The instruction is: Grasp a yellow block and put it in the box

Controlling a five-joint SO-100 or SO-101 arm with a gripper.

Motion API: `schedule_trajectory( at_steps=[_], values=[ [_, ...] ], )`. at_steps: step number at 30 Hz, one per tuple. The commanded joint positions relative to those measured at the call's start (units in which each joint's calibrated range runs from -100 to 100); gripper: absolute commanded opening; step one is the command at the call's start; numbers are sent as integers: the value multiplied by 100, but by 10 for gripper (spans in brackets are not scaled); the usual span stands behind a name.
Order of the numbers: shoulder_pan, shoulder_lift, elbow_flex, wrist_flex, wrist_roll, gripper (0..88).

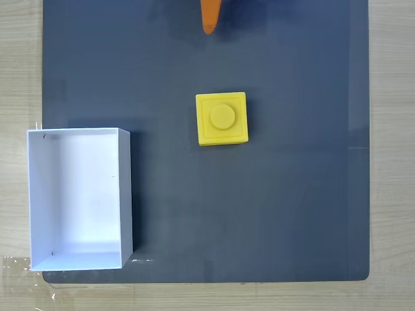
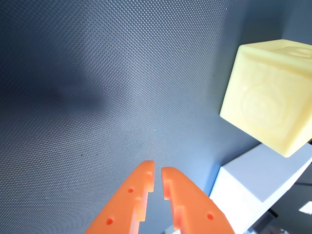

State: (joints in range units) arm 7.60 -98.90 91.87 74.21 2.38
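Yellow block (image 1: 221, 118) sits near the mat's (image 1: 292, 214) middle; you see the white box (image 1: 78, 136) at its lower left corner, gripper (image 2: 157, 168) jaws nearly pressed together, holding nothing.

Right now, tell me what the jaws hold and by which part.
Nothing. The gripper has its jaws nearly together with nothing between them; the yellow block sits untouched on the mat.

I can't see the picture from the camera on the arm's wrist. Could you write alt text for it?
Two orange pincer fingers reach in from the bottom edge, tips nearly touching and holding nothing, above a dark textured mat. At right, apart from the pincer, sits the yellow block, with a corner of the white box below it in the picture.
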Motion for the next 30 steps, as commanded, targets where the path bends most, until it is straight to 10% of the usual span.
schedule_trajectory(
  at_steps=[1, 23, 30],
  values=[
    [48, -16, -19, -4, 4, 21],
    [48, 51, -73, -39, 40, 28],
    [6, 1780, -1213, -1496, 46, 28]
  ],
)
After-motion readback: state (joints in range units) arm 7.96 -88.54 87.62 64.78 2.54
